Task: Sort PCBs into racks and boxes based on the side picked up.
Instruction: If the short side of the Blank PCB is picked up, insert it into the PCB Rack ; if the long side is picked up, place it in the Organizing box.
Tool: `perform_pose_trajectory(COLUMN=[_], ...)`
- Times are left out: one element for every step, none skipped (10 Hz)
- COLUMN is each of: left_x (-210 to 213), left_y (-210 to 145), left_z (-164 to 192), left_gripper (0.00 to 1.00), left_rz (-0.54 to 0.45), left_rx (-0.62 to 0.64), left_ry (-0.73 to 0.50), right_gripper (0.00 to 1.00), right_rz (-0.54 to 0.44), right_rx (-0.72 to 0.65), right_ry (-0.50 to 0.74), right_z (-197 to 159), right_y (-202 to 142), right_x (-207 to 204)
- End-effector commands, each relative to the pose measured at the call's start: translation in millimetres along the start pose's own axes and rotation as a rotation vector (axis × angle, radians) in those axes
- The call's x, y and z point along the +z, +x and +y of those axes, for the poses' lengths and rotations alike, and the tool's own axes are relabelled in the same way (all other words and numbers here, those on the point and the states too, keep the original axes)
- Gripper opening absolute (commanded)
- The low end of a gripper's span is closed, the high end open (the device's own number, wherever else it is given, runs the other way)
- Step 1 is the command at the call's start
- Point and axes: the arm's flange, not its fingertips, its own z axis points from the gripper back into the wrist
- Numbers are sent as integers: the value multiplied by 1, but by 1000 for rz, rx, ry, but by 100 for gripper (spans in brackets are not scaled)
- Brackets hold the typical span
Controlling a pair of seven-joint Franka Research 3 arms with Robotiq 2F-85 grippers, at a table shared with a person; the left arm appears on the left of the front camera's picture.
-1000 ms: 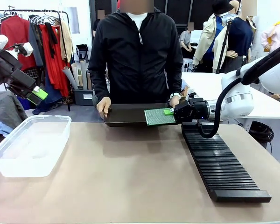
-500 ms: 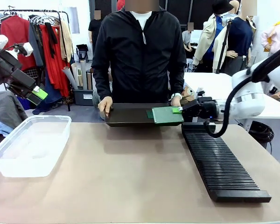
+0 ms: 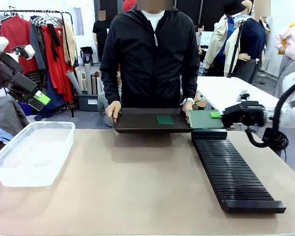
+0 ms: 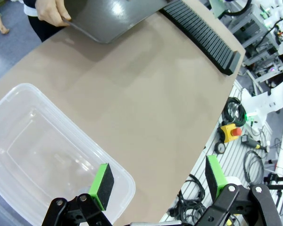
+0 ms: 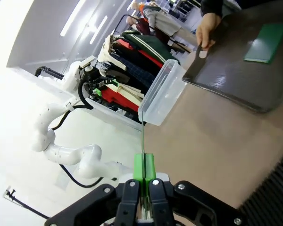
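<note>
Change: held PCB (image 3: 202, 119) carried right off the tray (image 3: 137, 123) since a second ago, now level over the far end of the rack (image 3: 231, 172); second PCB (image 3: 165, 119) uncovered on the tray.
Right gripper (image 3: 215, 115): pinching the held PCB by its right edge.
Left gripper (image 3: 41, 100): spread wide, holding nothing, raised off the table's far left corner.
Tub (image 3: 24, 174): at the table's left edge.
Tray: at the far edge, in the person's hands (image 3: 113, 109).

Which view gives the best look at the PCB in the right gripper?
The front view: the PCB shows its green face, held level by the right gripper at one edge, next to the person's tray. The right wrist view sees it edge-on, a thin line between the pads.
</note>
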Motion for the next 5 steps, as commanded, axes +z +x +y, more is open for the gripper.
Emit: perform_pose_trajectory(left_x=[1, 1, 1, 1, 1], left_y=[0, 0, 0, 0, 0], left_z=[-1, -1, -1, -1, -1], left_gripper=[100, 100, 100, 100, 100], left_rz=[-4, -4, -4, -4, -4], left_rx=[-5, -5, -5, -5, -5], left_ry=[-5, -5, -5, -5, -5], right_gripper=[0, 0, 0, 0, 0], right_rz=[38, 36, 41, 64, 63], right_rx=[141, 167, 192, 198, 199], right_ry=[-18, -21, -30, -44, -52], right_z=[10, 12, 10, 5, -2], right_y=[-19, -28, -35, -39, -42], right_x=[27, 45, 57, 69, 79])
